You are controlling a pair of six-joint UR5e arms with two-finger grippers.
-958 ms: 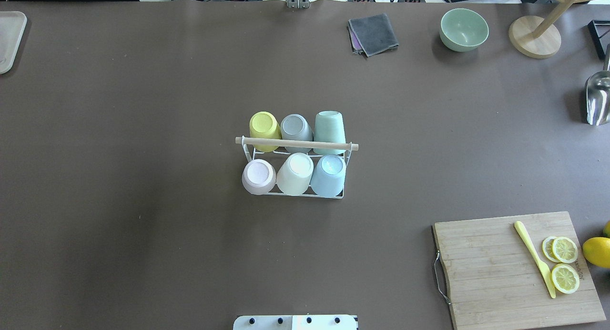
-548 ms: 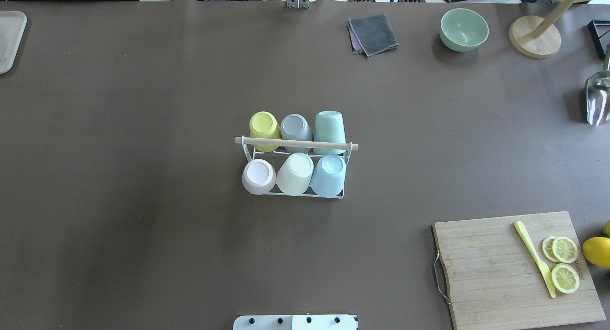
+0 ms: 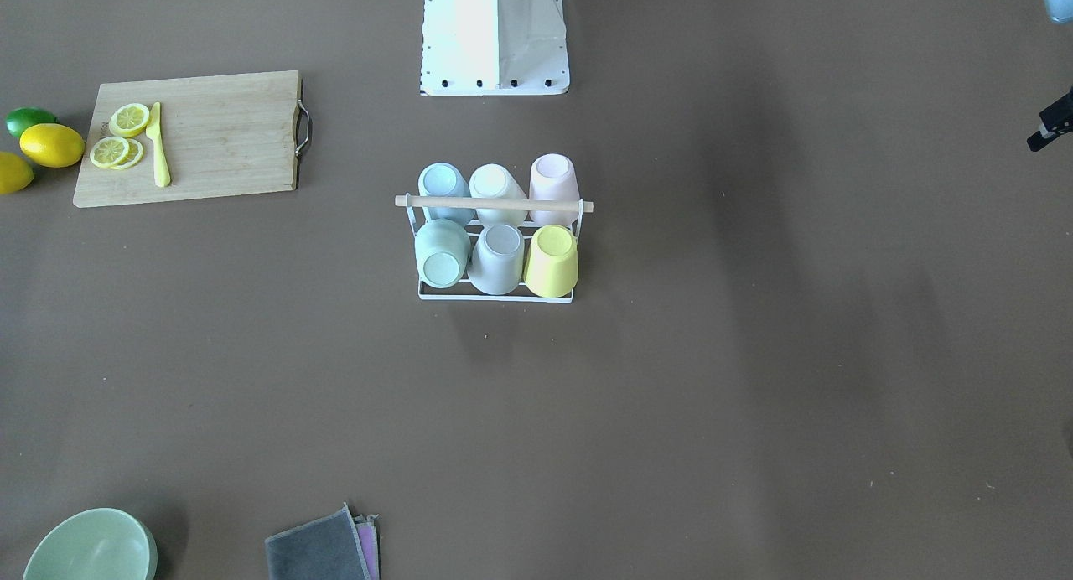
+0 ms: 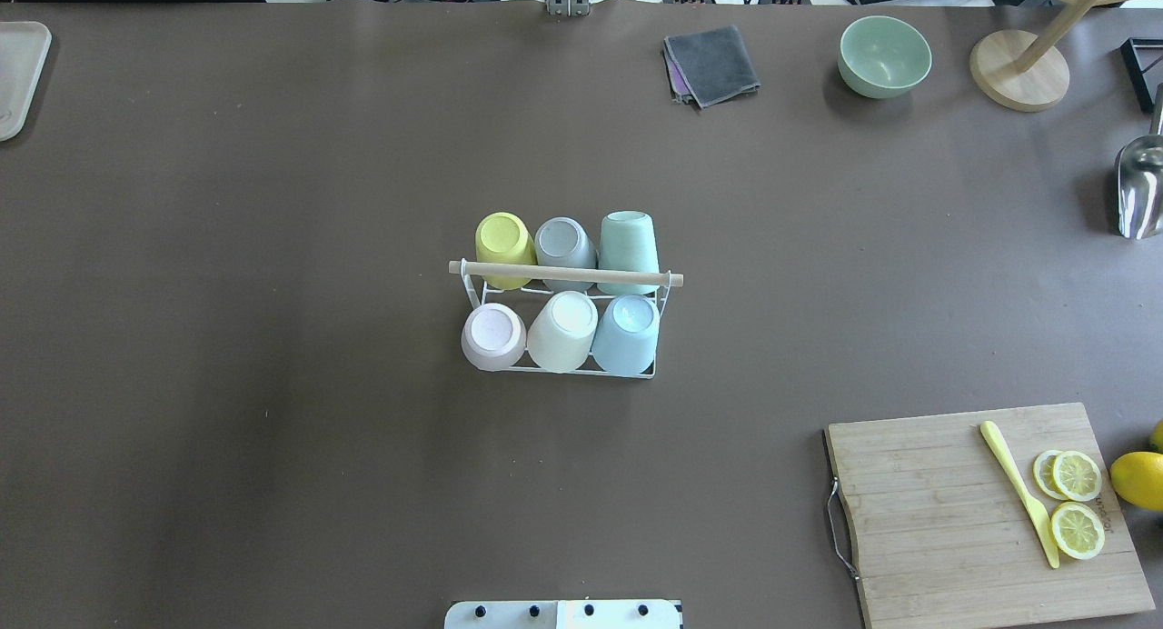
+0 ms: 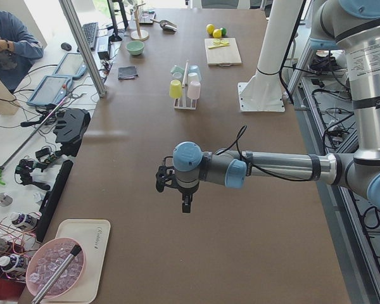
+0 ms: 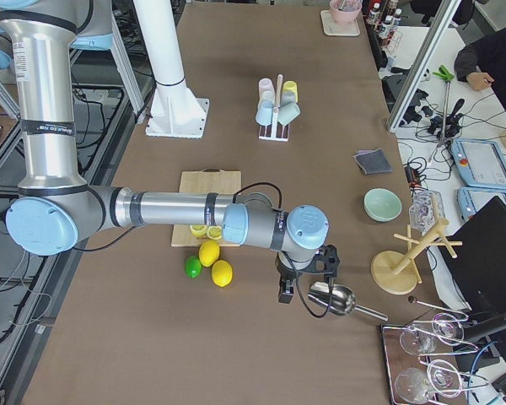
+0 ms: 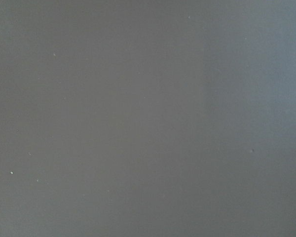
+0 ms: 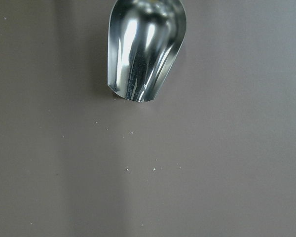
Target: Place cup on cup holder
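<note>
The cup holder (image 4: 565, 274) stands with its wooden dowel (image 3: 495, 204) lying along the surface's length. Six cups (image 4: 563, 331), mouths down, fill both of its rows. The left end effector (image 5: 185, 204) and right end effector (image 6: 283, 291) hang well apart from the holder, off opposite ends of the dowel, neither clearly nearer. How wide either end effector stands cannot be told. No seat appears free for another cup.

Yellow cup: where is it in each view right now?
Front-facing: yellow cup at the lower right corner of the cup holder.
Overhead: yellow cup at its upper left corner.
Exterior left: yellow cup at its near left corner.
Exterior right: yellow cup at its far right corner.
Wrist views: not in either.
Shared landmark: the holder's wooden dowel handle.
</note>
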